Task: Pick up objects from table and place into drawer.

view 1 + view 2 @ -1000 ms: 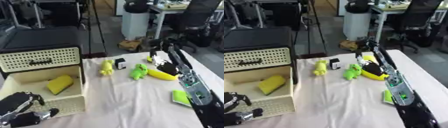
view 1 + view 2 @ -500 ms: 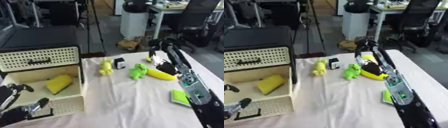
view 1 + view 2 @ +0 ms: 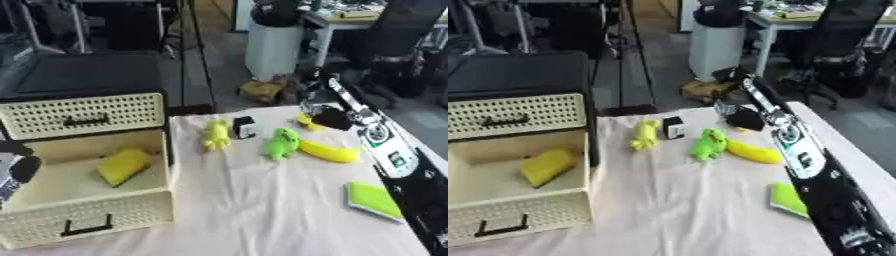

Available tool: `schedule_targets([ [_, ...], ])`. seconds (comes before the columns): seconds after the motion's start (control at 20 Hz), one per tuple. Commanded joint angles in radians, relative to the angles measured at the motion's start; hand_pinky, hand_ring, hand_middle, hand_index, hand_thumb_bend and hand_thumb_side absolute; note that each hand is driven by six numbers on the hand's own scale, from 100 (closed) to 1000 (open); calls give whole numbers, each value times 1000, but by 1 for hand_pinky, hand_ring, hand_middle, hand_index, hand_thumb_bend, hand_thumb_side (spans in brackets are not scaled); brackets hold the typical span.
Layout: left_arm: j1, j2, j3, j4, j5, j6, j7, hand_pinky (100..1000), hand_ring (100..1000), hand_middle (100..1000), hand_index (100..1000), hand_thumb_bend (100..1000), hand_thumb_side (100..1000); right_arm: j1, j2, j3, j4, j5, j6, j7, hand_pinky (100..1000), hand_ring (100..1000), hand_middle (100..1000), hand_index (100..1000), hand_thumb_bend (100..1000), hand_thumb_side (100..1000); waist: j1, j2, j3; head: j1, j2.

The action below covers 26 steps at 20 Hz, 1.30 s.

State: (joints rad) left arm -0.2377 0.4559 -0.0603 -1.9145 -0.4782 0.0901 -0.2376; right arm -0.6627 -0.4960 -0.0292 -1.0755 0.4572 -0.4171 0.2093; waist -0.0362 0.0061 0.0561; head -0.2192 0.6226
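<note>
Office or lab workspace. Black swivel chair (image 3: pixel 846 30) and desk (image 3: pixel 798 17) at back, tripod legs (image 3: pixel 188 50) on grey floor, white cylindrical bin (image 3: pixel 278 47).

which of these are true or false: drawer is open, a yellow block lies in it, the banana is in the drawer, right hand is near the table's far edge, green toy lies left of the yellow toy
1. The drawer is open. True.
2. A yellow block lies inside the drawer. True.
3. The banana is in the drawer. False: it lies on the table, beside the green toy.
4. The right hand is near the table's far edge. True.
5. The green toy lies left of the yellow toy. False: it lies to its right, with a small black and white thing between them.
</note>
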Motion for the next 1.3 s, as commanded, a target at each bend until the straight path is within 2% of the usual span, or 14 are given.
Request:
schedule_targets([
  [0.05,-4,-3,22,-16,63,-28,-8,100,100,100,697,554,1000,-85,-37,-15,168,82,-13,74,752,888,878,914,176,501,5,-9,10,-8,-5],
  [0.2,-4,-16,25,-12,93,-48,-23,100,100,100,698,550,1000,-156,-21,-37,314,180,-16,90,796,937,927,921,229,505,13,-8,27,-17,-6],
  [0.3,-4,-21,24,-10,101,-57,-37,100,100,100,701,546,1000,-190,-12,-48,393,259,-11,80,851,1000,963,927,268,513,17,-7,38,-25,-5],
  [0.55,-14,-31,24,-15,113,-72,-62,100,100,100,702,545,1000,-241,-2,-81,542,415,33,12,906,1000,995,935,329,538,23,-2,66,-52,-13],
  [0.85,-23,-41,22,-25,124,-83,-77,100,100,100,702,542,1000,-257,-2,-90,616,468,60,-85,941,1000,1000,940,383,568,29,7,93,-72,-22],
  [1.3,-35,-55,23,-46,133,-99,-91,100,100,100,702,541,1000,-258,-15,-87,666,547,135,-210,968,1000,1000,940,436,600,39,36,140,-94,-59],
])
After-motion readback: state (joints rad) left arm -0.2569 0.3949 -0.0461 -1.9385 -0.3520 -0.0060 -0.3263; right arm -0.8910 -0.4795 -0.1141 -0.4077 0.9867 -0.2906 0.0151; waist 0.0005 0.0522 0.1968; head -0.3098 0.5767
